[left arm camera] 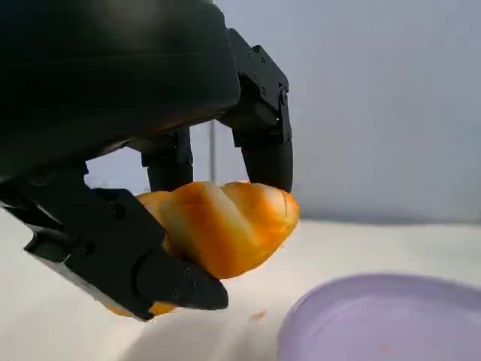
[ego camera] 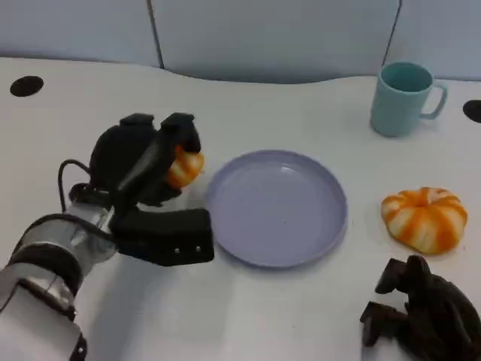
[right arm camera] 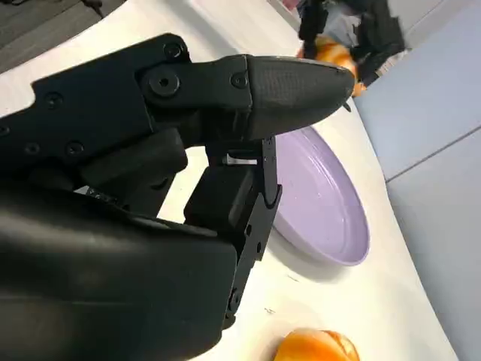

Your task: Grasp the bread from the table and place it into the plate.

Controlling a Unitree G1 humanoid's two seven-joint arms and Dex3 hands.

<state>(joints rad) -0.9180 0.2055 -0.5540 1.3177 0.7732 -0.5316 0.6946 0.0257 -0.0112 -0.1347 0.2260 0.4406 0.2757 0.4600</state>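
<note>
- Black fingers of the left hand (ego camera: 146,169) are pinched around a striped orange piece of bread (ego camera: 184,168), thumb below and fingers above; in the left wrist view the bread (left arm camera: 225,226) looks lifted clear of the counter (ego camera: 248,316).
- Just beside that hand lies the lilac plate (ego camera: 276,207), its near rim close to the bread but not under it yet.
- Much of the bread sticks out past the fingers, so I'd judge the hold shallow; a jolt on the way over could let it roll out short of the plate.
- Coming in too low could knock the plate's rim and shove it along the counter.
- Over on the right, the right hand (ego camera: 425,312) hovers over the counter with fingers curled in, holding nothing.
- A second round striped bun (ego camera: 425,218) sits beyond it, to the right of the plate, and a pale teal mug (ego camera: 402,98) stands farther back.
</note>
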